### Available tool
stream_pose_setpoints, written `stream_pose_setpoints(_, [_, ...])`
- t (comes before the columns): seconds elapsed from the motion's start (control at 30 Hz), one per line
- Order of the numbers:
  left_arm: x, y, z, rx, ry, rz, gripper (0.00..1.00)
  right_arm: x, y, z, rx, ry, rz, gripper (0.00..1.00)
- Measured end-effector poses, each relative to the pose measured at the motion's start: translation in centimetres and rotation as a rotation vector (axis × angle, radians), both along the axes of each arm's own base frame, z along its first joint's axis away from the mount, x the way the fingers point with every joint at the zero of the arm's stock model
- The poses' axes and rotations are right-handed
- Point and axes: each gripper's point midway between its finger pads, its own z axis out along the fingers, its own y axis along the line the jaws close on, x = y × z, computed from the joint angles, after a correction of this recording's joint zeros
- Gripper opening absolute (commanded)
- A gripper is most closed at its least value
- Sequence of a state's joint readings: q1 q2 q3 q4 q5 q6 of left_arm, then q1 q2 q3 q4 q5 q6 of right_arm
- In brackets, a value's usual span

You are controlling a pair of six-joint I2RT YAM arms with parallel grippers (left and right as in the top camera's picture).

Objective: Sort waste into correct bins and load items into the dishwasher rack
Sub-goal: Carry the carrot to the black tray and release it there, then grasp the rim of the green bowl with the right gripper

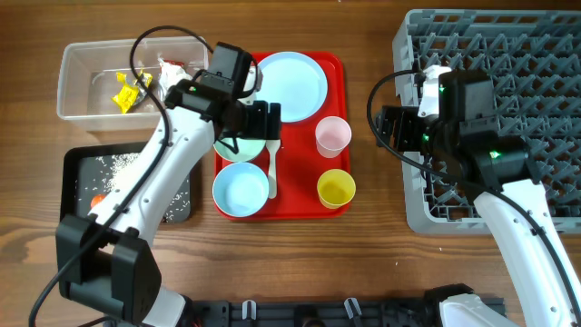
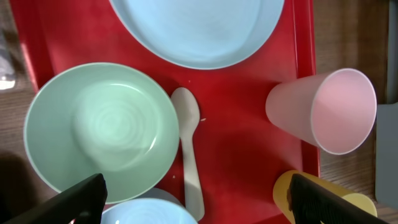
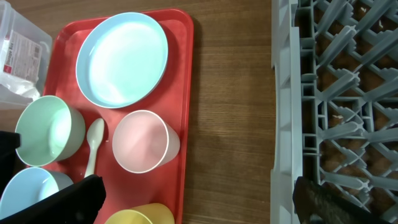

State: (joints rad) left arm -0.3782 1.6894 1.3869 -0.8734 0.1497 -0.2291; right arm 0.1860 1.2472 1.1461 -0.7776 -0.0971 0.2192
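Spoon point(image 2: 188, 155) alignment is what the coming grasp is judged to turn on. In the left wrist view it is seen lying on the red tray point(image 2: 242, 137) with its long axis from 12 to 6 o'clock, scoop end at 12 and handle at 6. The left gripper point(image 2: 196, 193) is held above the handle, its jaws spread wide along the 9–3 line with nothing between them, so the handle is crossed squarely by the closing line. The handle is placed just to the 9 o'clock side of the midpoint. The green bowl point(image 2: 102, 130) is found just beside the spoon at 9 o'clock, near the path of that side's finger. The left arm is plainly the nearer one: in the overhead view the right gripper point(image 1: 390, 127) is seen well apart at 3 o'clock, wide open and empty, at the left edge of the rack point(image 1: 545, 54). A straight descent is judged enough, with care taken for the bowl rim
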Motion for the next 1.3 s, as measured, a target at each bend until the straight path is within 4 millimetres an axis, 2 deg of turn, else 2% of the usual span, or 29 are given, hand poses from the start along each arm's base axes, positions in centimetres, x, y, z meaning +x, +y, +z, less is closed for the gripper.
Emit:
stream_pose_setpoints(0.17, [-0.1, -0.6, -0.2, 0.051, -0.025, -0.018, 0.97, 0.3, 0.5, 0.4, 0.024, -0.02, 0.017, 0.93])
stream_pose_setpoints(0.27, [0.3, 0.1, -0.3, 0.089, -0.042, -0.004, 1.0, 0.8, 1.7, 1.3, 0.078, -0.056, 0.063, 0.88])
stream_pose_setpoints(0.47, [1.2, 1.8, -0.3, 0.106, -0.049, 0.074, 1.0, 1.3, 3.9, 2.7, 0.163, -0.105, 0.122, 0.87])
stream_pose_setpoints(0.6, [2.3, 5.2, 0.5, 0.093, -0.059, 0.183, 1.0, 1.4, 8.3, 4.3, 0.232, -0.166, 0.211, 0.86])
stream_pose_setpoints(0.7, [2.6, 7.3, 2.4, 0.08, -0.098, 0.242, 1.0, 1.4, 11.9, 4.1, 0.272, -0.168, 0.28, 0.85])
stream_pose_setpoints(0.77, [2.5, 8.9, 4.2, 0.067, -0.135, 0.286, 1.0, 1.4, 14.9, 2.6, 0.302, -0.124, 0.317, 0.84])
stream_pose_setpoints(0.8, [2.3, 10.1, 5.4, 0.058, -0.162, 0.32, 1.0, 1.4, 16.5, 0.3, 0.297, -0.067, 0.338, 0.83])
stream_pose_setpoints(0.83, [2.2, 10.8, 5.9, 0.059, -0.169, 0.338, 1.0, 1.6, 17.5, -0.6, 0.306, -0.049, 0.343, 0.83])
stream_pose_setpoints(0.97, [1.4, 12.8, 5.6, 0.075, -0.13, 0.386, 1.0, 2.0, 20.8, -4.9, 0.315, 0.029, 0.365, 0.79])
stream_pose_setpoints(1.1, [1.0, 14.0, 5.4, 0.083, -0.11, 0.415, 1.0, 1.6, 23.1, -7.0, 0.319, 0.056, 0.396, 0.73])
stream_pose_setpoints(1.2, [1.1, 14.5, 5.4, 0.084, -0.109, 0.429, 1.0, 1.5, 24.0, -7.9, 0.321, 0.068, 0.396, 0.69])
stream_pose_setpoints(1.3, [1.1, 15.2, 5.4, 0.085, -0.108, 0.447, 1.0, 1.7, 24.4, -9.7, 0.317, 0.097, 0.373, 0.61])
